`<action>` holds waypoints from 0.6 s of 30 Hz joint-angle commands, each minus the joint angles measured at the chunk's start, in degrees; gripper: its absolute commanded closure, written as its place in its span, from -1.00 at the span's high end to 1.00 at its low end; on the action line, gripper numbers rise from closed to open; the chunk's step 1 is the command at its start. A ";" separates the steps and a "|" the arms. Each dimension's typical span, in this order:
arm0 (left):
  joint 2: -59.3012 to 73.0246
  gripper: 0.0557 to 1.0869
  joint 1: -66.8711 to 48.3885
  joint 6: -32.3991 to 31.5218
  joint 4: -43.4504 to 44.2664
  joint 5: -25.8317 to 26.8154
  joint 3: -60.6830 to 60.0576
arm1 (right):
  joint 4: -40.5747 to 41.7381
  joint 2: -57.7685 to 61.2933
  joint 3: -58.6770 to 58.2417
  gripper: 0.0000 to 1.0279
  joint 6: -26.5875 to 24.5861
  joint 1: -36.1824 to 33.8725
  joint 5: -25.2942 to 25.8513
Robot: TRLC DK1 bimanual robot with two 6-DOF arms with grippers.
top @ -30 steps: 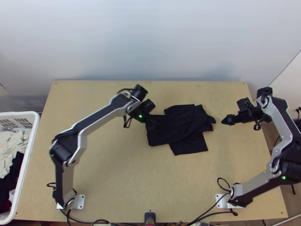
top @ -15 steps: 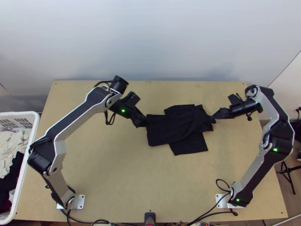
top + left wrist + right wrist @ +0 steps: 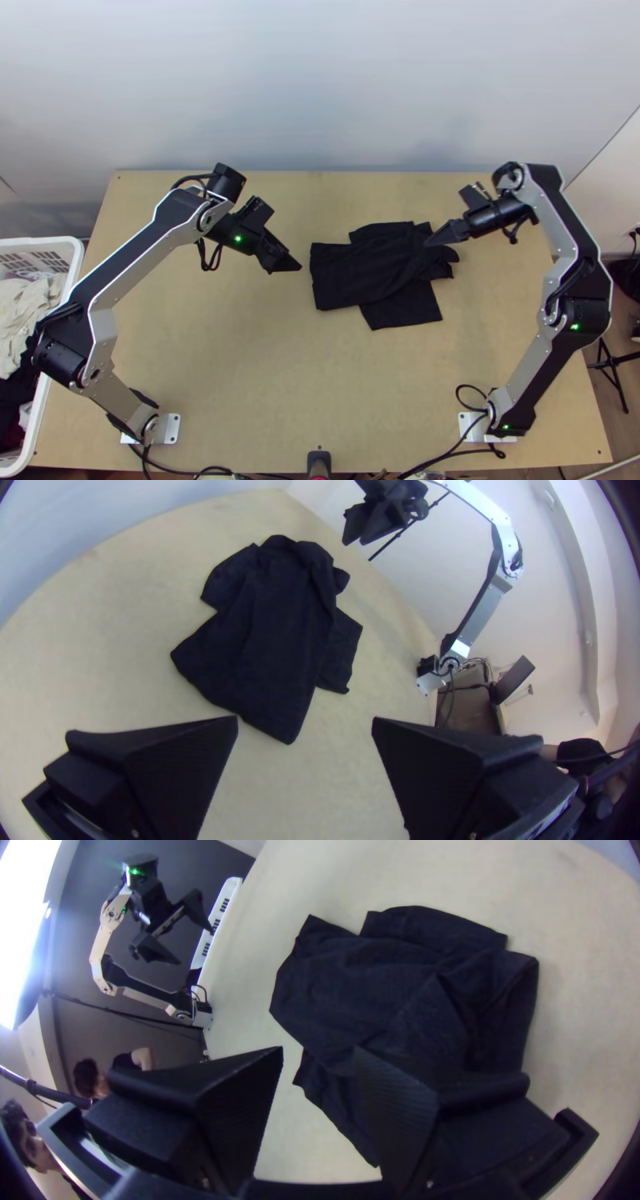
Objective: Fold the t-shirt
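Table (image 3: 240, 360): light wood. T-shirt (image 3: 372, 272): black; lay on it, creased and loosely layered. Left gripper (image 3: 305, 720): fingers spread, beside the shirt. Right gripper (image 3: 319, 1050): fingers parted, above its collar-side end, perhaps. Hazard: a shallow pinch risked catching one layer, skewing the fold.

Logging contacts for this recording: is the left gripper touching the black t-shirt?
Apart. The top view shows bare wooden tabletop between the left gripper and the black t-shirt.
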 commanded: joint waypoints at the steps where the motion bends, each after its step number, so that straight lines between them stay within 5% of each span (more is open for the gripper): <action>1: -1.83 0.90 1.69 0.91 -0.05 -0.33 -2.77 | 2.61 -0.90 -2.84 -0.06 -0.32 6.61 0.82; 5: -2.10 0.90 2.74 1.26 -0.05 -0.59 -3.91 | 4.81 2.09 -3.02 -0.07 -0.23 10.65 1.96; 10: -3.15 0.90 3.62 1.35 -0.22 -2.26 -4.44 | 8.85 5.87 -2.32 -0.95 1.09 13.91 2.05; 18: -4.91 0.90 6.52 1.35 -0.31 -2.26 -5.84 | 19.05 9.91 -3.37 -0.95 4.87 16.89 11.90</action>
